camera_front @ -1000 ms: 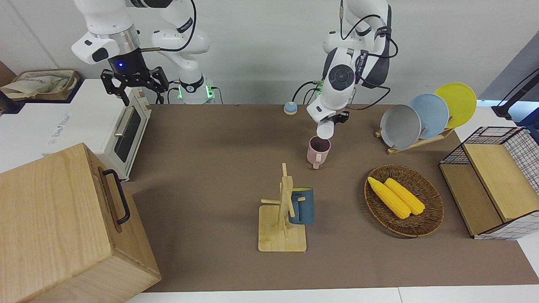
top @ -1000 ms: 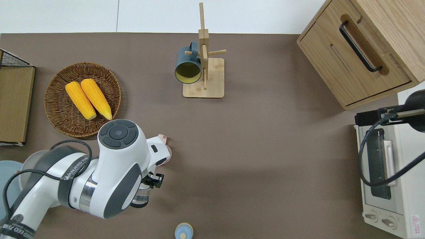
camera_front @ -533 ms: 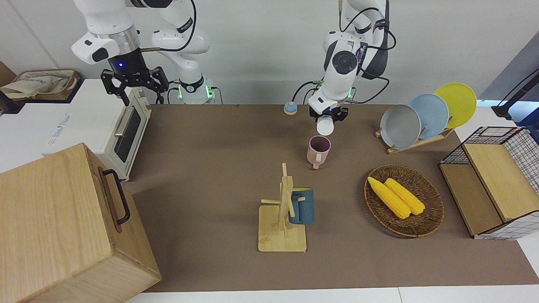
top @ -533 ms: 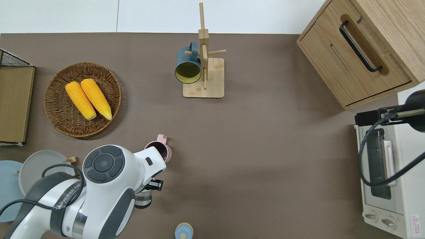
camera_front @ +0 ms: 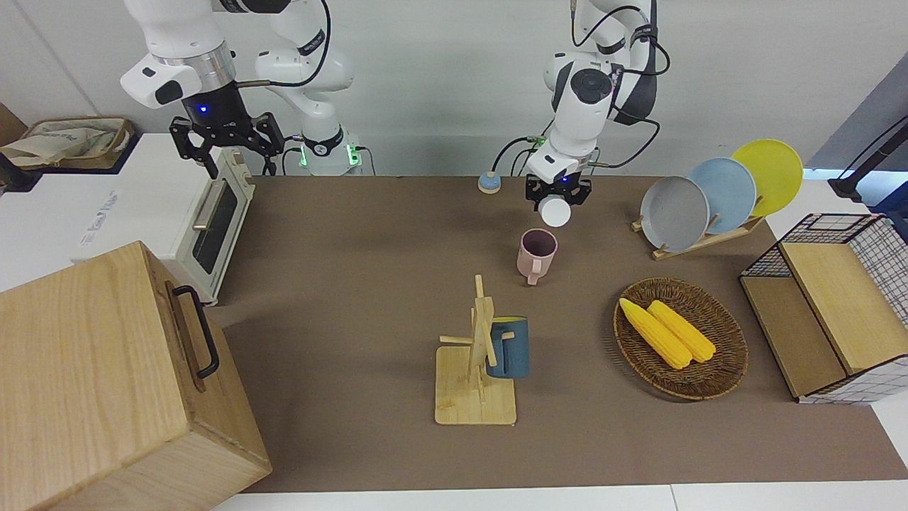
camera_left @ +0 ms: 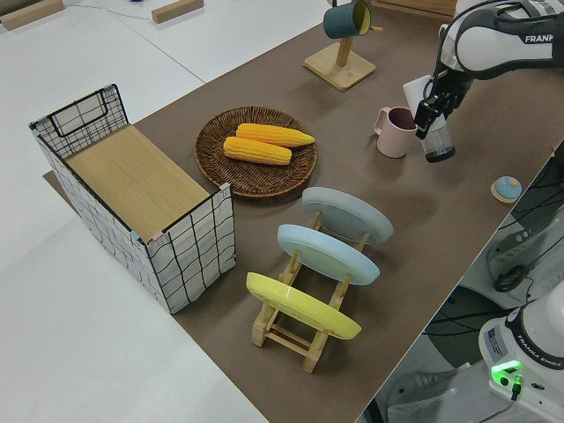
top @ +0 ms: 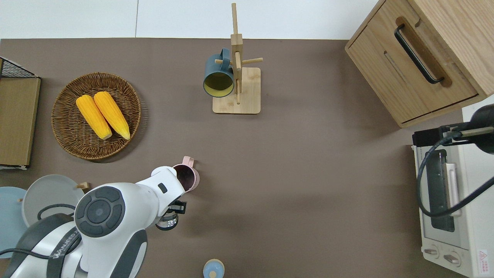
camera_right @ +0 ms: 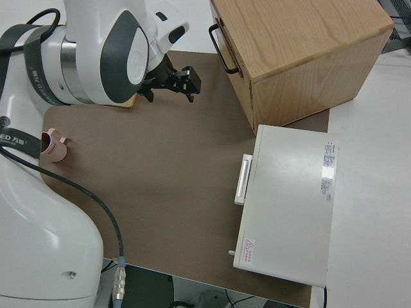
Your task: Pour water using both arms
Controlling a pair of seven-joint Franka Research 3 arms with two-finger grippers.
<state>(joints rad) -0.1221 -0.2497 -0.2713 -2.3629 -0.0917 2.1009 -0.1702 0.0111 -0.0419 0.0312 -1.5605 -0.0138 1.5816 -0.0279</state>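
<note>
A brown-covered table (camera_front: pixel 369 234) is seen, with its things set out as follows. A pink mug (camera_front: pixel 536 254) stands upright near the middle. Farther from the robots, a wooden mug tree (camera_front: pixel 477 369) is placed. A wicker basket (camera_front: pixel 716 369) lies toward the left arm's end, with a wooden plate rack (camera_front: pixel 699 243) nearer to the robots and a wire crate (camera_front: pixel 876 245) at that end. A small blue knob (camera_front: pixel 488 182) sits at the robots' edge. A wooden cabinet (camera_front: pixel 106 383) and a white toaster oven (camera_front: pixel 213 213) are set at the right arm's end.

The front camera faces the robots across the table (camera_front: pixel 369 234), the overhead looks straight down, both sharing the mug tree (camera_front: pixel 477 355), while side cameras sit nearer, seemingly raised at either table end.
</note>
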